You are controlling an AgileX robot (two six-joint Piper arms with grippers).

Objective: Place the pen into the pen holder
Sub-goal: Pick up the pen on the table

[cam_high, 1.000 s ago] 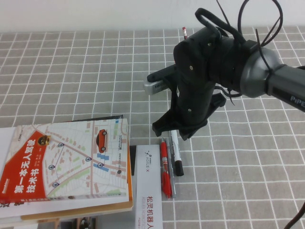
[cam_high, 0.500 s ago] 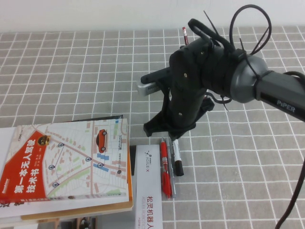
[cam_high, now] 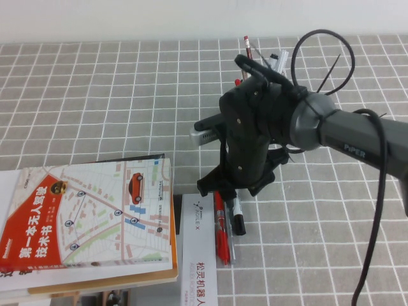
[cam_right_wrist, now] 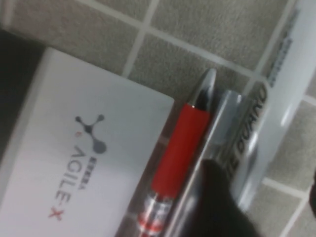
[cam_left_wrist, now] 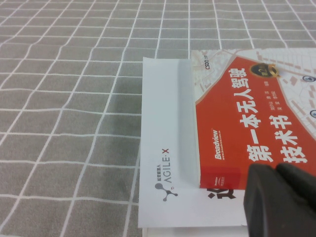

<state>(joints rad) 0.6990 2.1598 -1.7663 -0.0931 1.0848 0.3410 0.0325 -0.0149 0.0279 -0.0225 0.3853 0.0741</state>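
Fingers of the right gripper stand narrowly apart over the white-barrelled, black-capped marker pen — beside a red gel pen; left gripper over the red-covered book — cannot tell.

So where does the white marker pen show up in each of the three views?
High view: the marker pen lies under the right claw, beside the red gel pen.
Left wrist view: not in it; only the left claw over the book.
Right wrist view: white barrel along the edge.
Shared landmark: red gel pen.
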